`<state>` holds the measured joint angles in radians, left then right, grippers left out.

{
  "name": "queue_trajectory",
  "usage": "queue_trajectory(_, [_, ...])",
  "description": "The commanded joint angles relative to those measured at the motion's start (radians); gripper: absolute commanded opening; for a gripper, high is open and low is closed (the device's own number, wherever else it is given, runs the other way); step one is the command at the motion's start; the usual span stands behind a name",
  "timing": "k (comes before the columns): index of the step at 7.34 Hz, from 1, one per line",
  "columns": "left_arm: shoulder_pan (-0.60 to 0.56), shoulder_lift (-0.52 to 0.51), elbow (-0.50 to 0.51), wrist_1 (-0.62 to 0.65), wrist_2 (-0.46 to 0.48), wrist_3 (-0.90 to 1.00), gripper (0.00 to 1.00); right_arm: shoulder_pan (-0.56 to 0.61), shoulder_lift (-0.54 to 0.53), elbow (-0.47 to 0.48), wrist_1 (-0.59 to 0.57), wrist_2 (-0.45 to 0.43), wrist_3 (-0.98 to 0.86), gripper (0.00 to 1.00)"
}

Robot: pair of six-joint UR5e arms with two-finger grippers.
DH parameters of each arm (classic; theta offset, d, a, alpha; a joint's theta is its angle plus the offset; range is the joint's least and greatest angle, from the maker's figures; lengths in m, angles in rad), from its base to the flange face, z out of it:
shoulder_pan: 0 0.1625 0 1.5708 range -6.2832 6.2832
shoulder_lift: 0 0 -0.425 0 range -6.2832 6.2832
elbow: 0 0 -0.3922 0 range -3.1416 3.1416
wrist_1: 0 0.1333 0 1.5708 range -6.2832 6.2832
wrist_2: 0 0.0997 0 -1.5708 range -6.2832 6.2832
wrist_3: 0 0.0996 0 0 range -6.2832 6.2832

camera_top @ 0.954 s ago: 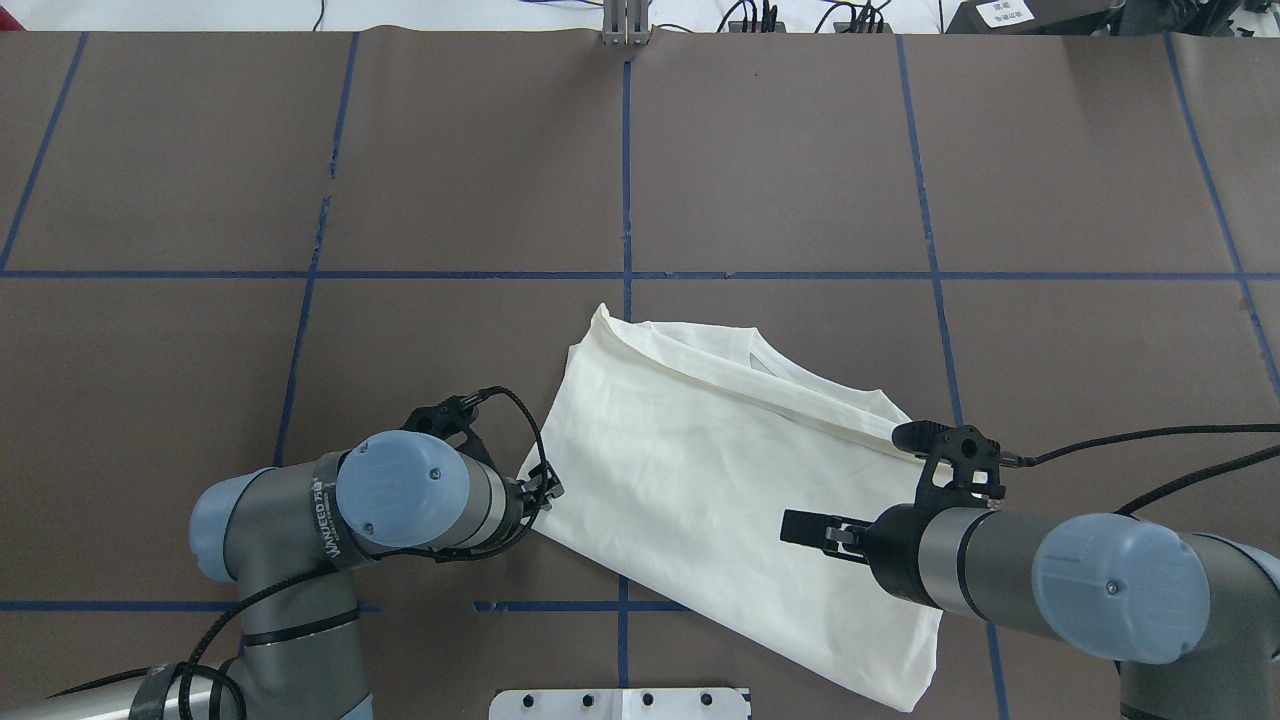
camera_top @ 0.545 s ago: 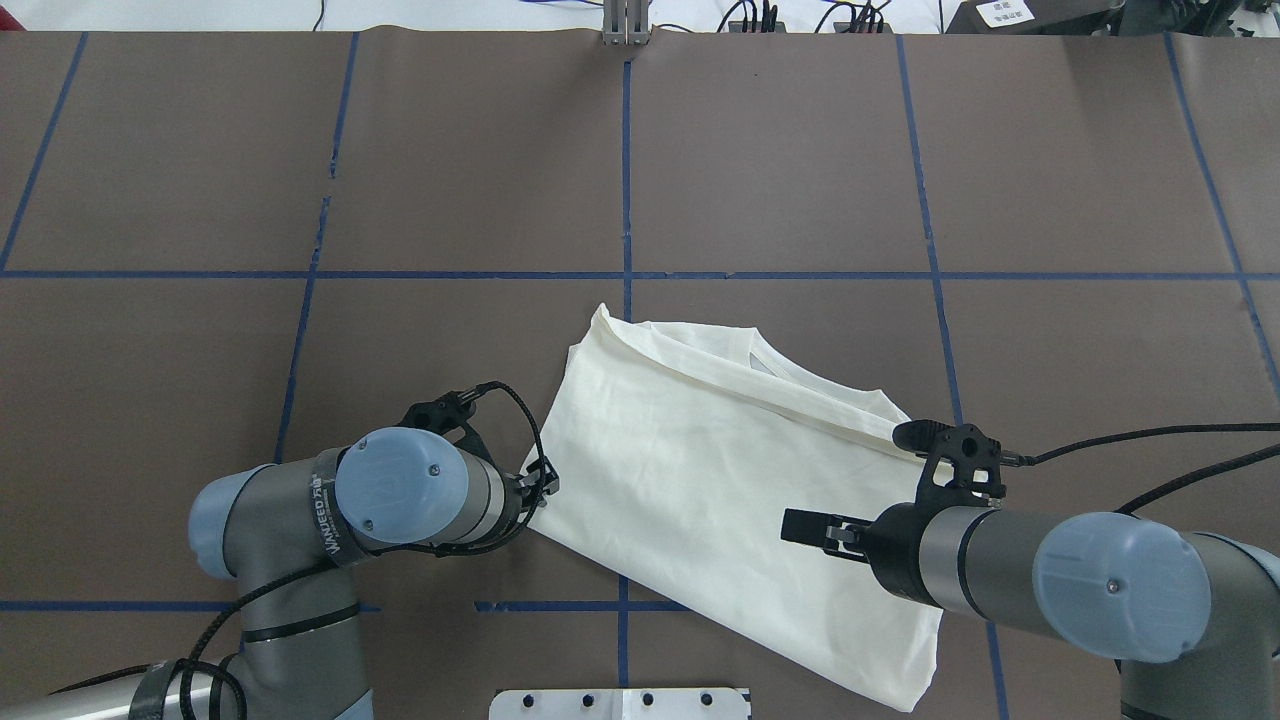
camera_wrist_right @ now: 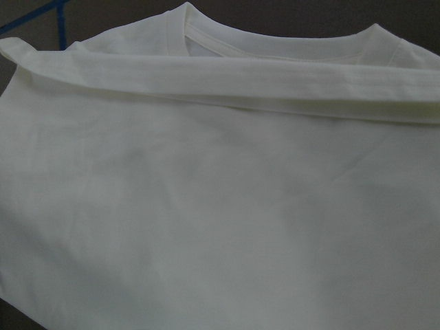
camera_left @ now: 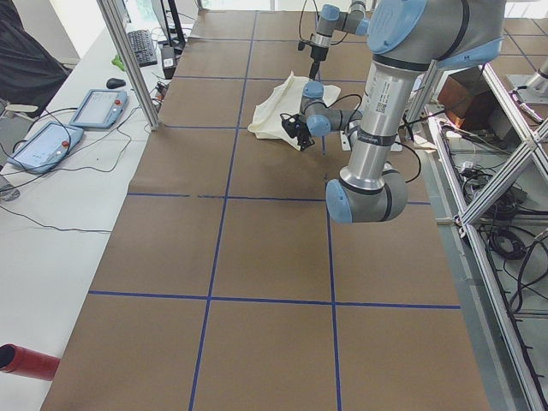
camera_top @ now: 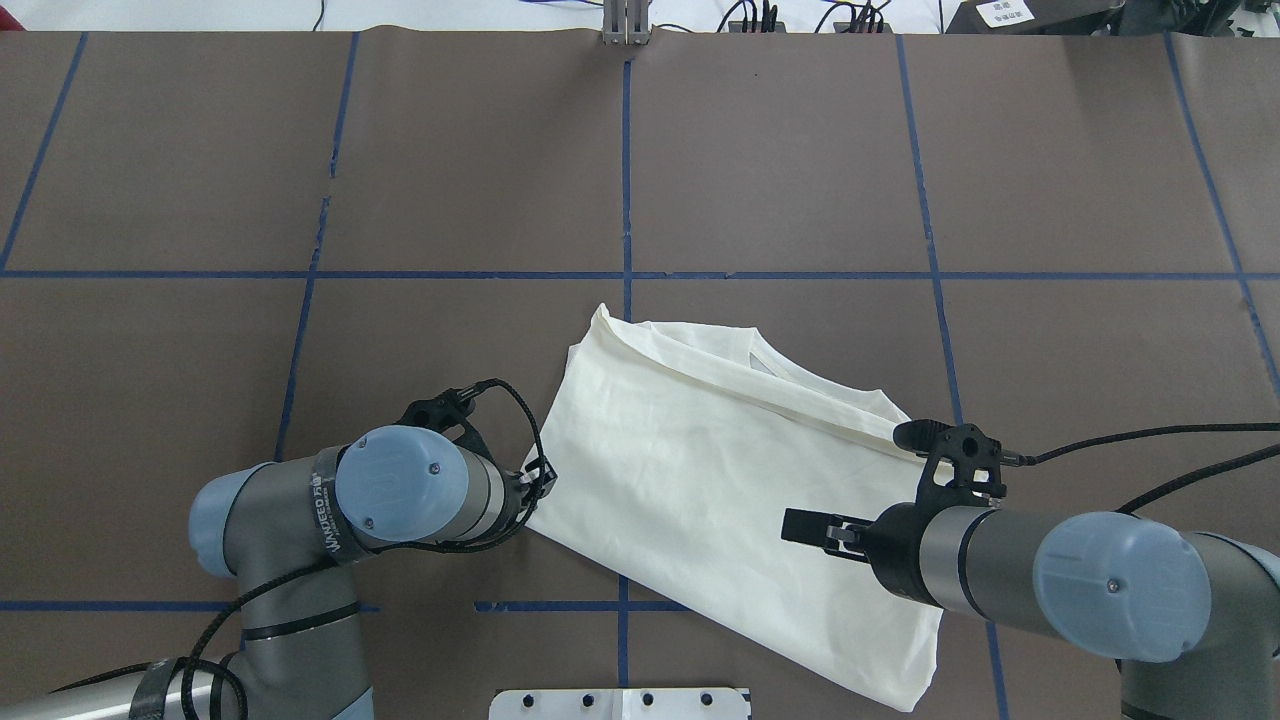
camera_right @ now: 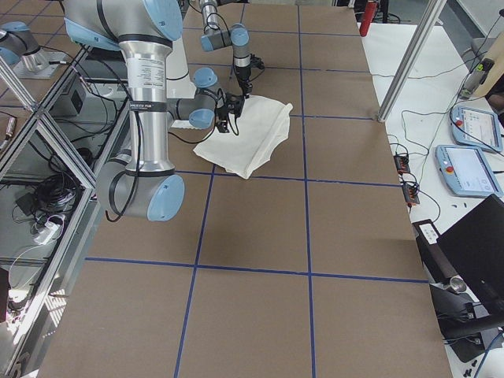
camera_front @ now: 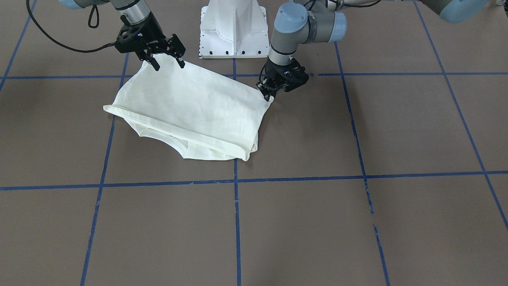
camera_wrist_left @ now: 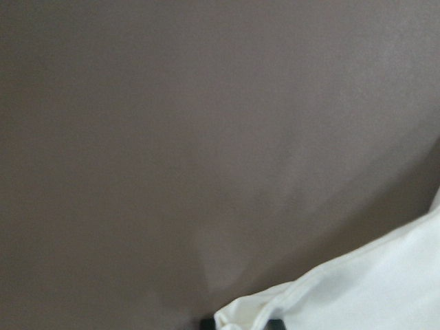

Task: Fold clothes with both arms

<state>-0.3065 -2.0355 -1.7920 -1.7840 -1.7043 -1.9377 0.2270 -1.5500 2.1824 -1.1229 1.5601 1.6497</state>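
T-shirt [camera_top: 700, 480] on the brown table [camera_top: 450, 150], plain cream side up, close in front of the robot and a little toward its right, and we read this as the set-up for another fold. At the left gripper [camera_front: 268, 94] the jaws sit nearly together right on the shirt's near-left corner. The left wrist view shows a bunched bit of hem between the dark fingertips, so we take it that the corner is pinched. The right gripper [camera_front: 168, 63] is another story: jaws spread wide, nothing in them, poised just above the cloth near its robot-side edge. What we need next, in our judgement, is the left gripper alone dragging its corner away from the robot to turn the shirt, while the right one stays open and empty. As for the lie of it, the ribbed neckline [camera_top: 765, 358] points away from the robot, angled a touch to its right, with a folded band [camera_wrist_right: 275, 89] of cloth laid across just below it. The bundle's long axis runs diagonally, from far-left to near-right in the overhead view.
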Motion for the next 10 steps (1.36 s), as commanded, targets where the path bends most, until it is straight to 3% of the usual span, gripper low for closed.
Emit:
queue_trajectory(1, [-0.006, -0.003, 0.000, 0.000, 0.002, 0.000, 0.00, 0.000, -0.001, -0.001, 0.000, 0.000, 0.001, 1.00])
queue_trajectory(4, [-0.130, -0.008, 0.014, 0.003, -0.003, 0.019, 0.00, 0.006, -0.005, 0.005, 0.002, 0.000, 0.001, 1.00])
queue_trajectory(6, [-0.242, -0.044, 0.109, -0.008, -0.005, 0.172, 0.00, 0.009, -0.009, 0.005, 0.002, -0.003, 0.001, 1.00])
queue_trajectory(10, [-0.367, -0.244, 0.429, -0.165, -0.005, 0.281, 0.00, 0.014, -0.016, 0.004, 0.002, -0.011, 0.002, 1.00])
